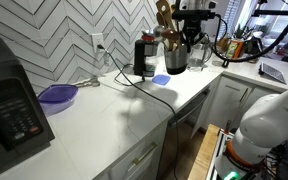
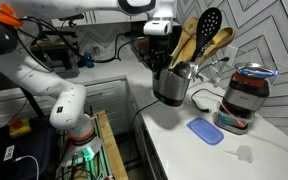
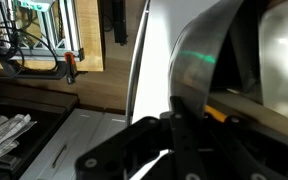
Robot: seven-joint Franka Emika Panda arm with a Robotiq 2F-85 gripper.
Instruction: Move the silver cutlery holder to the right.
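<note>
The silver cutlery holder (image 2: pixel 171 88) is a shiny metal cup with wooden spoons (image 2: pixel 189 40) and a black slotted spoon sticking out of it. It is lifted above the counter. It also shows in an exterior view (image 1: pixel 175 58) above the counter. My gripper (image 2: pixel 161 62) holds it from above with its fingers closed on the holder's rim. In the wrist view the holder's curved silver wall (image 3: pixel 234 60) fills the right side, with my gripper's black fingers (image 3: pixel 179 120) pressed against it.
A taller black appliance with a cord (image 1: pixel 143 56) stands beside the holder. A flat blue item (image 2: pixel 206 131) lies on the white counter (image 2: pixel 184 155). A dark jar-like appliance (image 2: pixel 246 95) stands close by. A purple bowl (image 1: pixel 57 95) and a black box (image 1: pixel 9 105) sit further along.
</note>
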